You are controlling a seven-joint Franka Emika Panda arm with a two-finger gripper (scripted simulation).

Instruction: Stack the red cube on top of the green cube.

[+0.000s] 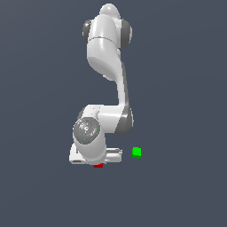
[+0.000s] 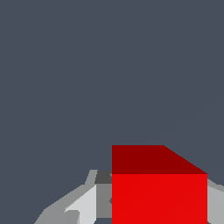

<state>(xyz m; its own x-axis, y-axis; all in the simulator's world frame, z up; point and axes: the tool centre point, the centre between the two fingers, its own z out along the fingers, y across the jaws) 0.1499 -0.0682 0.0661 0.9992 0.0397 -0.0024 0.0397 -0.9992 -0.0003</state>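
The red cube (image 2: 159, 192) fills the near part of the wrist view, set between my gripper's (image 2: 154, 215) two grey fingers (image 2: 85, 205), which lie close against its sides. In the exterior view only a sliver of the red cube (image 1: 98, 165) peeks out under the white hand, and my gripper (image 1: 100, 162) is down low over it. The green cube (image 1: 136, 152) stands apart on the floor, a short way toward the exterior view's right of the hand. The green cube does not show in the wrist view.
The white arm (image 1: 108, 53) rises above the hand in the exterior view and hides the fingertips. A plain dark grey floor (image 1: 177, 190) lies all around the two cubes.
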